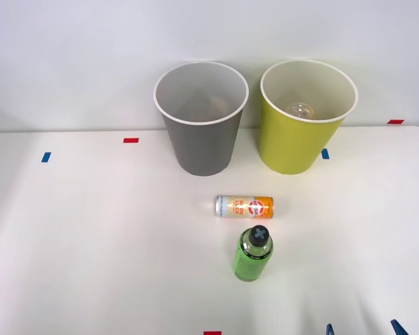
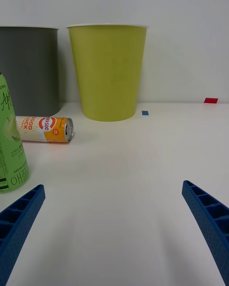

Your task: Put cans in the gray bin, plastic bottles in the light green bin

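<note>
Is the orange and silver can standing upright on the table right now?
No, the can lies on its side on the table, between the gray bin and the upright green bottle.

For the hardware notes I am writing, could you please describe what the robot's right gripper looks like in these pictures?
The right gripper has two bright blue fingers of what looks like plastic. Each tapers to a narrow wedge-like tip, and the inner faces carry rows of fine ribs. In the front view, two small blue tips show. No cables or markings are visible.
</note>
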Robot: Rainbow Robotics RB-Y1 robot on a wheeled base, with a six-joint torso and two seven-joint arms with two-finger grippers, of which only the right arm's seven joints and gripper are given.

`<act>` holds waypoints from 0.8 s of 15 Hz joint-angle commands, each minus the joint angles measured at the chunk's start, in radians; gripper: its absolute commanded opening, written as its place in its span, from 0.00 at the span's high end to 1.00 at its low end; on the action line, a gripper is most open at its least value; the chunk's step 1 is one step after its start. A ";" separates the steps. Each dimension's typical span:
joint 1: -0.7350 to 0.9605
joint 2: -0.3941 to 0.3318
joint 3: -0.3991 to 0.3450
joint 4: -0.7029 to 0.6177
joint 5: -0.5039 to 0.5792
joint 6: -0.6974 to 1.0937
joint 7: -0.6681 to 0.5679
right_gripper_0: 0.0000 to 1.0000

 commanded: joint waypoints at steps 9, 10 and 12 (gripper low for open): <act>0.000 0.000 0.000 0.000 0.000 0.000 0.000 0.00; 0.000 0.000 0.000 0.000 0.000 0.000 0.000 0.00; 0.000 0.000 0.000 0.000 0.000 0.000 0.000 0.00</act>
